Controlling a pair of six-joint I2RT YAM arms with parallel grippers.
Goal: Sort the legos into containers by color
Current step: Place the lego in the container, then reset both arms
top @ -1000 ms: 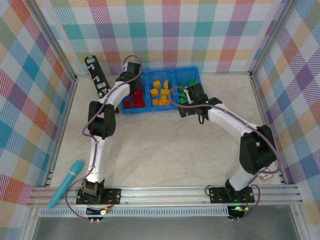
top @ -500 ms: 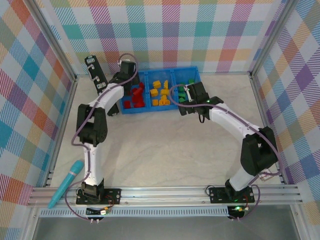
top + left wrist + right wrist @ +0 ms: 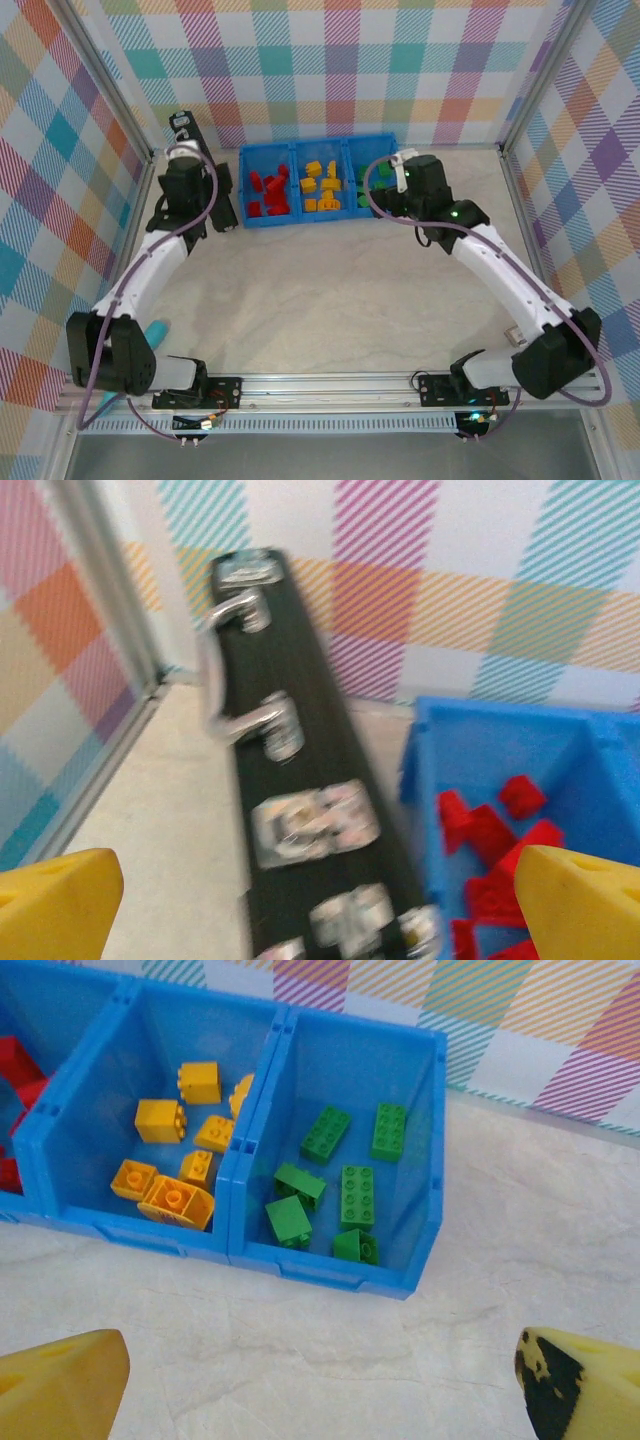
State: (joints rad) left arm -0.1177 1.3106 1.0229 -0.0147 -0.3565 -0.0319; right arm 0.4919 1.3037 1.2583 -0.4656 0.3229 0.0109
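Three compartments of the blue bin (image 3: 296, 219) hold the legos: red (image 3: 268, 192) left, yellow-orange (image 3: 322, 185) middle, green (image 3: 340, 1185) right. In the top view the right arm covers part of the green compartment. The left wrist view is blurred and the black panel (image 3: 300, 810) fittings are indistinct. The teal tool (image 3: 158, 330) is mostly hidden behind the left elbow.

Versus a second ago: the left arm has swung off the red compartment toward the panel, and its jaws have gone from about half open to wide. The right arm has mainly risen.

Left gripper (image 3: 318, 905): spread wide, holding nothing. Right gripper (image 3: 322, 1385): wide, empty, over the table (image 3: 300, 1320) before the bin.
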